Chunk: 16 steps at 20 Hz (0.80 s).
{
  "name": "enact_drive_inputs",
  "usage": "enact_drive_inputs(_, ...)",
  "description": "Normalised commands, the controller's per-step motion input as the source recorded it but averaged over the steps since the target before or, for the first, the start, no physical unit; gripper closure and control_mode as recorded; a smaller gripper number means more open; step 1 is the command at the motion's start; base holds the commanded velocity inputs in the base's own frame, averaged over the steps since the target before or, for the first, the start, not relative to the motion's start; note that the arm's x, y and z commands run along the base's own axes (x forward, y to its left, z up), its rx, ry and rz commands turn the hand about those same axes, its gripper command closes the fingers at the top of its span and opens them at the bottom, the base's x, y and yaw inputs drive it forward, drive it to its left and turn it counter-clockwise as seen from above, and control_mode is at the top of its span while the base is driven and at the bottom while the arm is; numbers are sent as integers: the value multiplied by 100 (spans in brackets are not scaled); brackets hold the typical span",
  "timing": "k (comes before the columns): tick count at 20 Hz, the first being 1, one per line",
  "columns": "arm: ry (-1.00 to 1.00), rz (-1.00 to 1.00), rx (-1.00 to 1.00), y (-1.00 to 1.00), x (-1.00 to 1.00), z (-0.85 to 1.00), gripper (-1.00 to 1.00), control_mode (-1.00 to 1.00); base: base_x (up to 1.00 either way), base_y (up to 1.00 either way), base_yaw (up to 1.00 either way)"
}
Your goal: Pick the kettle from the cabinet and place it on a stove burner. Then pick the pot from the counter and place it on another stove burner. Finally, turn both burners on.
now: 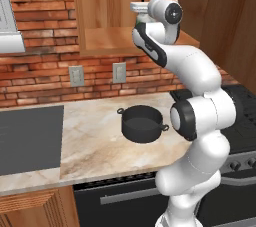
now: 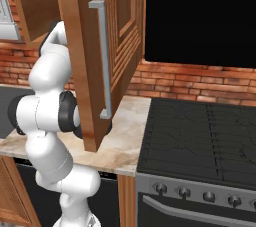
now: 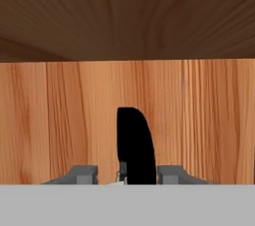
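The gripper sits inside the cabinet, its fingers spread either side of the kettle's black handle. They appear not yet closed on it. Centre the handle, then close before lifting. Withdraw clear of the open cabinet door. The pot waits on the counter, beside the cooktop.

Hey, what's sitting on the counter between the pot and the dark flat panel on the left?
Nothing. In the left base view, bare counter separates the pot from the dark panel.
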Motion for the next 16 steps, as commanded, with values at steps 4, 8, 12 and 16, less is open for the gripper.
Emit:
enact_drive_inputs(4, 0, 0, 0, 0, 1, 0, 100, -100, 0, 0, 0)
enact_drive_inputs(8, 0, 0, 0, 0, 0, 0, 100, -100, 0, 0, 0)
enact_drive_inputs(12, 0, 0, 0, 0, 0, 0, 100, -100, 0, 0, 0)
enact_drive_inputs(16, 0, 0, 0, 0, 0, 0, 100, -100, 0, 0, 0)
